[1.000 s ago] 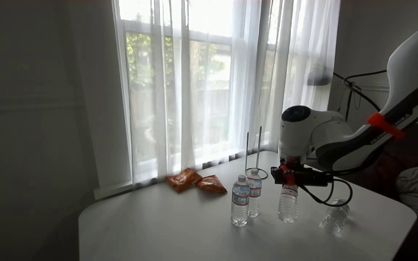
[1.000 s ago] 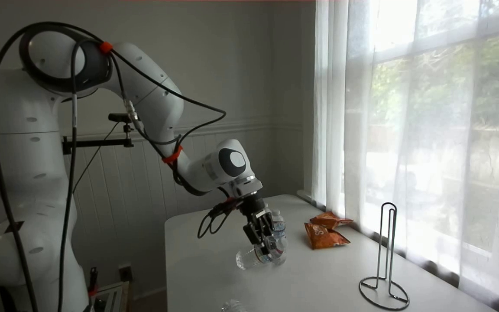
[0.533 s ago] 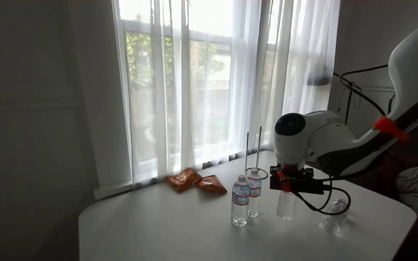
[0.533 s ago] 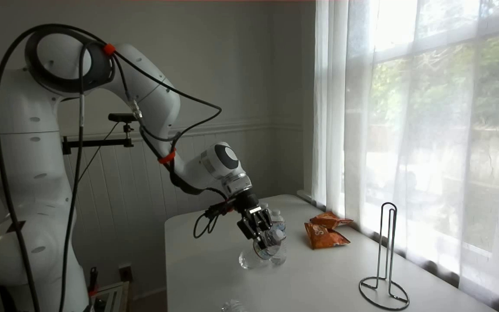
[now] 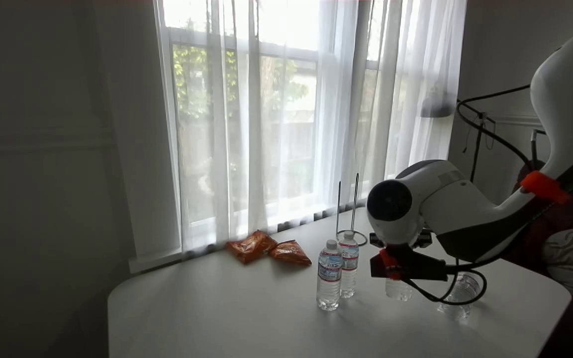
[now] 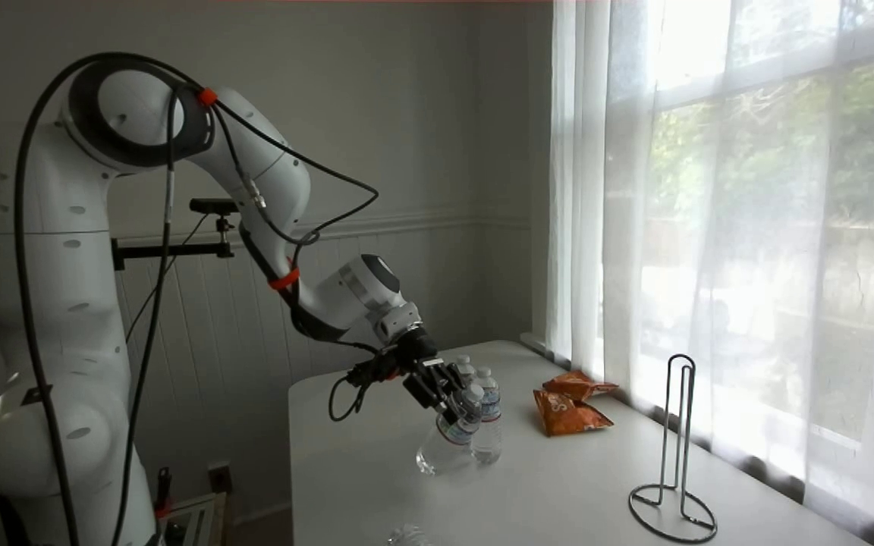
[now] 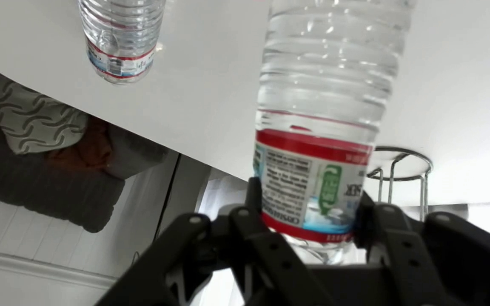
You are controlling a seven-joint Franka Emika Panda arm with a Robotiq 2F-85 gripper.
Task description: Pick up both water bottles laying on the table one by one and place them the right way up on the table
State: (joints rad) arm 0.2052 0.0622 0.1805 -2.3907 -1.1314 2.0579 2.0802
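My gripper [image 7: 309,204] is shut on a clear water bottle [image 7: 326,85], its fingers on either side of the red-and-white label near the cap end. In an exterior view the held bottle [image 6: 441,449] leans, base low and cap up toward the window; whether its base touches the table cannot be told. In an exterior view the hand hides its upper part and only its lower part [image 5: 399,290] shows. A second water bottle [image 5: 458,303] lies on the white table [image 5: 227,318]; it also shows in the wrist view [image 7: 121,46] and at an exterior view's bottom edge [image 6: 409,535].
Two more water bottles [image 5: 329,283] [image 5: 349,271] stand upright close together; one stands just behind the held bottle in an exterior view [image 6: 488,432]. Orange packets [image 6: 567,413] lie near the window. A wire stand [image 6: 672,485] stands by the window side. A cable loop hangs beside the gripper.
The hand has tipped and moved back a little toward the robot's base. The held bottle has swung more upright, cap rising. The other bottles have not moved.
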